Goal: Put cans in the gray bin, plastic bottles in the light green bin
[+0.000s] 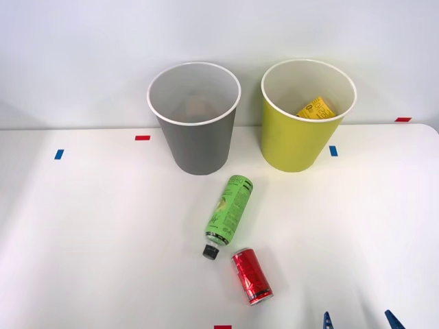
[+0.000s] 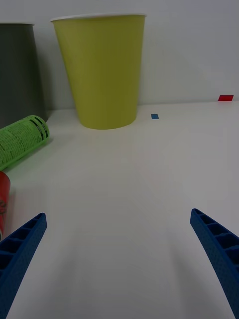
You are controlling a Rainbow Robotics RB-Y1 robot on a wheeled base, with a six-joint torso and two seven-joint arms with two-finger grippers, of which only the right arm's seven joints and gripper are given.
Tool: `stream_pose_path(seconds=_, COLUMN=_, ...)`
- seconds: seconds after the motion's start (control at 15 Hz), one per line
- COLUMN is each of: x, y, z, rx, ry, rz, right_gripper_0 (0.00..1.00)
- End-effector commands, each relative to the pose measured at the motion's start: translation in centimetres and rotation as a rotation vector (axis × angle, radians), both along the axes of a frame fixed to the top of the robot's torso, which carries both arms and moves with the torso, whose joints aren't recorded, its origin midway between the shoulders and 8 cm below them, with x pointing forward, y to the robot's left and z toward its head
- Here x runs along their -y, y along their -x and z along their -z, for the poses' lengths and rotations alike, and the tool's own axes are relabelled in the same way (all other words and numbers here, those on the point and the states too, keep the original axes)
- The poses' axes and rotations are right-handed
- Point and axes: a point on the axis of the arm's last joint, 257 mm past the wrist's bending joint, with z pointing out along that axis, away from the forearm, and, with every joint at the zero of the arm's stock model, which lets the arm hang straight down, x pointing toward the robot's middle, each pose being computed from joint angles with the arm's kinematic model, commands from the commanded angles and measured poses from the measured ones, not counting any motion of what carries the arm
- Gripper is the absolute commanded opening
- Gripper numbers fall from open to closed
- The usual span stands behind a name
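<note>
Two items lie before the bins: the red can [image 1: 252, 276], nearest the empty, spread-open right gripper [image 1: 360, 321], should be grasped across its middle for the gray bin [image 1: 195, 147].

The front view looks forward and down from above the arms, taking in the white table [image 1: 82, 240] from its near edge to the far edge, where the gray bin [image 1: 195, 140] and the light green bin [image 1: 302, 133] stand before the wall. The right wrist view sits low and close over the tabletop near the near edge, facing the far edge almost level. Both views share the two bins, the green bottle [image 1: 230, 209] and the red can [image 1: 252, 275].
</note>
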Motion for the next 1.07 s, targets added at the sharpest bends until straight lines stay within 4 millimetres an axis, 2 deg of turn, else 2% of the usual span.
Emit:
stream_pose_path(seconds=0.07, x=0.0, y=0.0, z=0.0, rx=0.0, ry=0.0, rz=0.0, right_gripper_0=1.0)
stream_pose_path(seconds=1.07, x=0.0, y=0.0, z=0.0, rx=0.0, ry=0.0, rz=0.0, right_gripper_0=1.0)
